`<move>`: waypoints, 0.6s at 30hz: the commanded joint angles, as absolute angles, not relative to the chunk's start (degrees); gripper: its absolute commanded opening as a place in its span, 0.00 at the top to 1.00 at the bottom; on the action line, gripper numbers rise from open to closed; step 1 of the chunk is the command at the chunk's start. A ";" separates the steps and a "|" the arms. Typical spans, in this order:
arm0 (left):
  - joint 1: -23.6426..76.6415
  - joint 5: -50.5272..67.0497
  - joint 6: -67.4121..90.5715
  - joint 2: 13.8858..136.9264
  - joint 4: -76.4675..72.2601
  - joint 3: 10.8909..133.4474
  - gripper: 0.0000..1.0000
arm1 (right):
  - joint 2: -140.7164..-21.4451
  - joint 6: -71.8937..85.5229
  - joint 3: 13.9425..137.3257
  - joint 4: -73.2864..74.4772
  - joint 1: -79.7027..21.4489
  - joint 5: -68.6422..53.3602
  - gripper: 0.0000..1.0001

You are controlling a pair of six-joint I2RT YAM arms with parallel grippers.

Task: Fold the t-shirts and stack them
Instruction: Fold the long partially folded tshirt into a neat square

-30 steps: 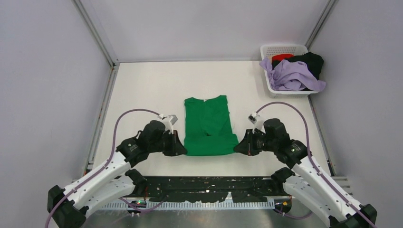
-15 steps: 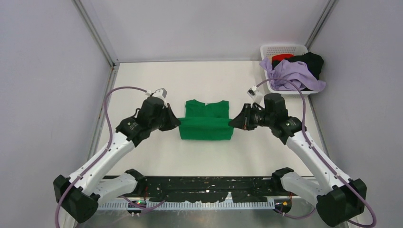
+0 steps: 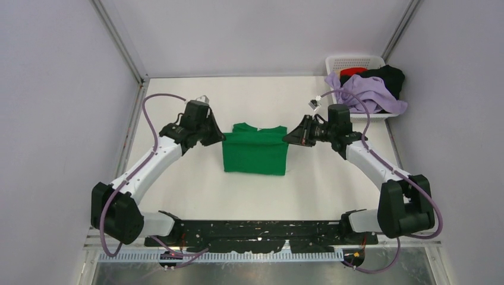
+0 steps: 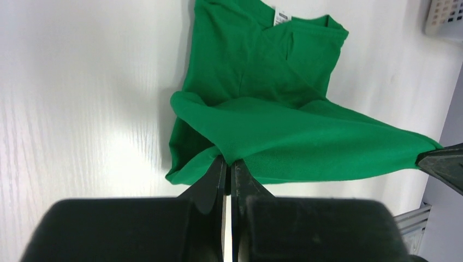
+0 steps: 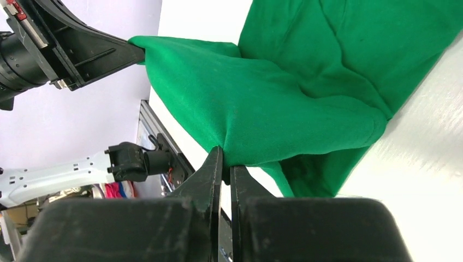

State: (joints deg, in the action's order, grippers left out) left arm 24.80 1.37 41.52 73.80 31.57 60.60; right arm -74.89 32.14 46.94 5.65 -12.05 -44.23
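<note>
1. White table [image 3: 196, 184] between grey walls. A white slotted basket [image 3: 356, 61] at the far right corner holds a lavender shirt [image 3: 371, 95], a black shirt [image 3: 393, 77] and a red shirt [image 3: 353, 72].
2. Change noted: one second ago the green t-shirt [image 3: 255, 157] lay at full length, with both grippers at its near hem corners. The hem has since been carried away from the bases and now sits close to the collar, so the shirt is doubled over.
3. Left gripper [image 4: 226, 161]: jaws closed tight, pinching the left corner of the upper green layer.
4. Right gripper [image 5: 225, 158]: jaws closed tight, pinching the right corner of the same layer. The hem is stretched between the two, raised well off the lower layer.
5. Pose: both arms reach further out than before. Their forearms angle inward, and the grippers face each other across the shirt.
6. Location: the green t-shirt lies mid-table, collar on the far side, well apart from the basket.
</note>
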 commanded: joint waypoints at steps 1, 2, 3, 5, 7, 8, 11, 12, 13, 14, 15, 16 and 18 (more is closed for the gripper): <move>22.20 1.22 39.64 79.55 29.84 66.50 1.00 | -79.87 34.64 50.72 -2.89 -10.10 -46.32 0.95; 21.91 1.15 39.51 80.84 29.79 67.83 1.00 | -80.80 35.14 51.20 -3.80 -9.64 -46.54 0.95; 21.62 1.08 39.48 82.21 29.68 68.50 1.00 | -82.69 35.45 51.39 -4.97 -9.39 -47.14 0.95; 21.16 0.75 39.49 84.99 29.25 70.18 1.00 | -85.49 36.90 51.83 -7.63 -8.41 -47.90 0.95; 20.77 0.88 39.46 87.78 28.60 72.27 1.00 | -87.95 38.50 52.55 -9.55 -7.69 -47.98 0.95; 20.46 1.02 39.42 89.34 28.49 73.41 1.00 | -89.40 38.67 52.77 -9.87 -7.45 -47.85 0.95; 19.93 2.15 39.06 94.79 29.82 78.13 1.00 | -91.99 38.64 53.98 -10.56 -6.51 -46.92 0.95; 19.87 2.45 39.03 96.49 30.40 79.74 1.00 | -93.13 38.66 54.15 -10.73 -6.33 -46.75 0.95; 19.82 2.68 38.99 98.12 30.75 81.10 1.00 | -93.72 38.84 54.38 -11.10 -5.87 -46.51 0.95; 19.80 2.96 38.99 99.79 30.91 82.43 1.00 | -94.84 38.89 54.44 -11.39 -5.66 -46.17 0.95; 19.78 3.33 38.95 101.29 30.84 83.56 1.00 | -95.36 39.14 54.59 -11.90 -5.22 -45.98 0.95; 19.78 3.72 38.89 103.21 30.65 84.66 1.00 | -96.66 39.17 54.67 -12.15 -5.02 -45.71 0.95; 19.69 4.37 38.74 106.15 30.57 86.98 1.00 | -98.49 39.22 54.97 -12.70 -4.28 -45.36 0.95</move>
State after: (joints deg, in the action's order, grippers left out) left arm 20.78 4.21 40.05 101.91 30.68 81.91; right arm -96.09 38.46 52.51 -8.62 -5.98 -46.72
